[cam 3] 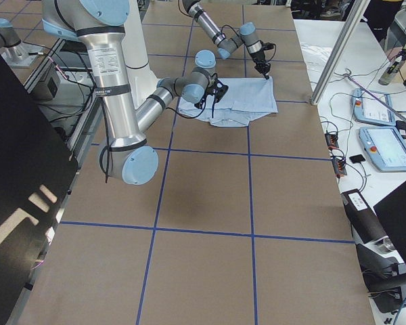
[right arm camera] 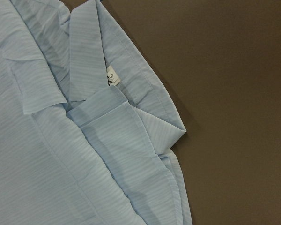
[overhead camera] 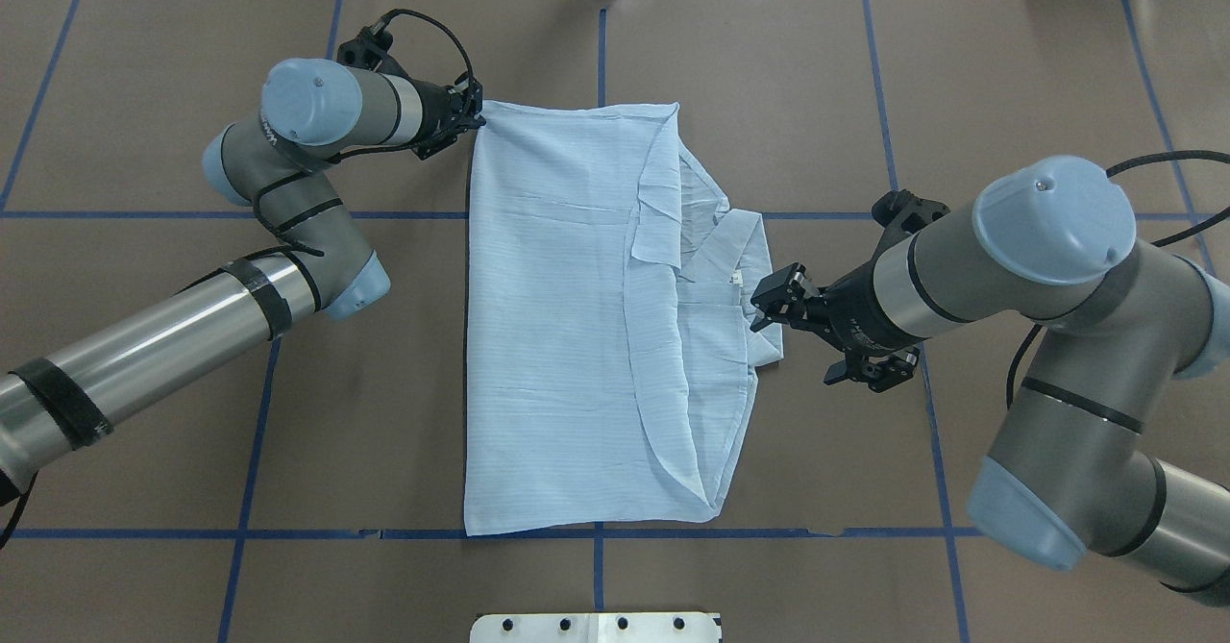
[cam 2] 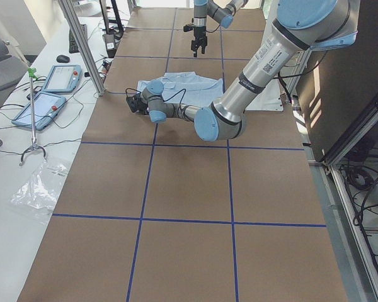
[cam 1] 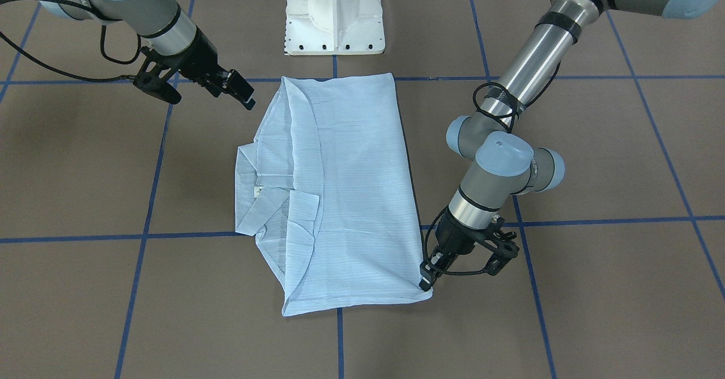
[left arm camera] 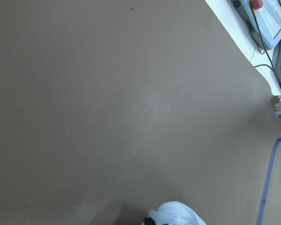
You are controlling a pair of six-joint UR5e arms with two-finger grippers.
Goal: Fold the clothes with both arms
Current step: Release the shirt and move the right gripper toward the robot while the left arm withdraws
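a pale-blue shirt is seen lying flat at the middle of the brown bench, which is marked with a grid of blue tape. the shirt is folded into a long rectangle, with one flap laid over its body and the collar turned toward the robot's right end of the bench. the left end effector is set at the shirt's corner toward the far edge and the robot's left, and it is closed on the fabric there. only in the left wrist view is a small bunch of that cloth shown, at the lower edge against bare bench. the right end effector is held with its fingers apart, raised beside the collar. in the overhead view it overlaps the collar's edge, whereas in the front-facing view it is shown apart from the cloth. a small white neck label is made out clearly only in the right wrist view. a white pedestal is seen at the robot's edge, and control tablets are shown in the side views beyond the far edge.
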